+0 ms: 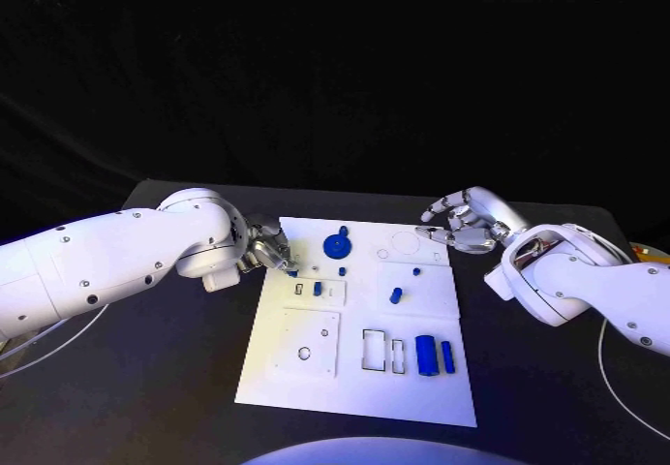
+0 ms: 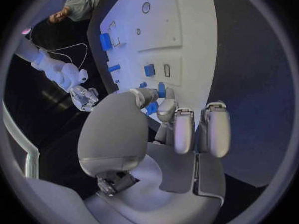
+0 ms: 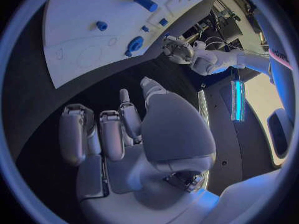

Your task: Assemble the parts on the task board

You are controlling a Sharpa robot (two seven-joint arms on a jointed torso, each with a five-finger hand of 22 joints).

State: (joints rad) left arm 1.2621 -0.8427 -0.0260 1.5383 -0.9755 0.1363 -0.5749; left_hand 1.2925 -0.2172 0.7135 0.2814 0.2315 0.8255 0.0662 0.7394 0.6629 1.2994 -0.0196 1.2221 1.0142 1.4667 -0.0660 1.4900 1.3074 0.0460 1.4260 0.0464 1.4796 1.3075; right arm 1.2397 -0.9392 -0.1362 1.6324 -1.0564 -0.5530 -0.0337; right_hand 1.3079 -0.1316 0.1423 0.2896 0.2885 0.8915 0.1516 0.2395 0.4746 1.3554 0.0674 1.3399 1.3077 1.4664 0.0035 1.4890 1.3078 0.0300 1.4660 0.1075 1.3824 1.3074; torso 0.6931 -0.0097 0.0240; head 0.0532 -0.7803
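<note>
A white rectangular task board [image 1: 356,387] lies flat on the table. Small blue parts sit on it: a round disc [image 1: 337,244] near its far end, small pegs [image 1: 395,294] mid-board, and two upright-lying cylinders [image 1: 426,355] side by side near its right edge.

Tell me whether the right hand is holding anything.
Empty. The right hand hovers past the task board with fingers loosely curled and apart, nothing between them.

Head camera looks steeply down from above. Each wrist camera peers close over its palm. All share the flat white plastic task board [image 1: 359,334].
</note>
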